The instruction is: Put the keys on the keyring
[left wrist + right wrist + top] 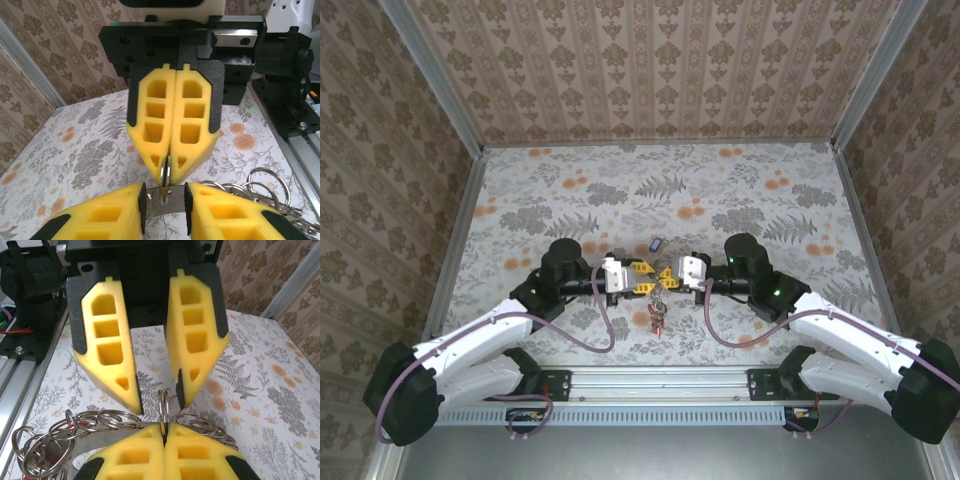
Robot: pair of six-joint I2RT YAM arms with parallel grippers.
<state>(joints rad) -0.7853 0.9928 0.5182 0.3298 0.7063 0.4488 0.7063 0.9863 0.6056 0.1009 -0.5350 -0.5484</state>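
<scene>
— Jaws on the right gripper are pressed together on a wire ring seen edge-on. Those of the left gripper stand apart on either side of it, with no pad clearly touching.

— How much room is there around them?

— Plenty. The table lies bare toward the far edge and both sides, right up to the patterned walls. Only the metal rail by the arm bases is near. The two grippers meet tip to tip at mid-table.

— And the keyring?

— The keyring shows as a flat grey strip across the gap between the left fingers, at the foot of the wire ring. The yellow fingers hide most of it.

— The keys?

— The keys bunch just on the near side of the tips, one head red. Whether they hang or lie flat cannot be told. A cluster of small split rings runs off the frame edge. Beyond the grippers sits a small dark object, too small to identify.
</scene>
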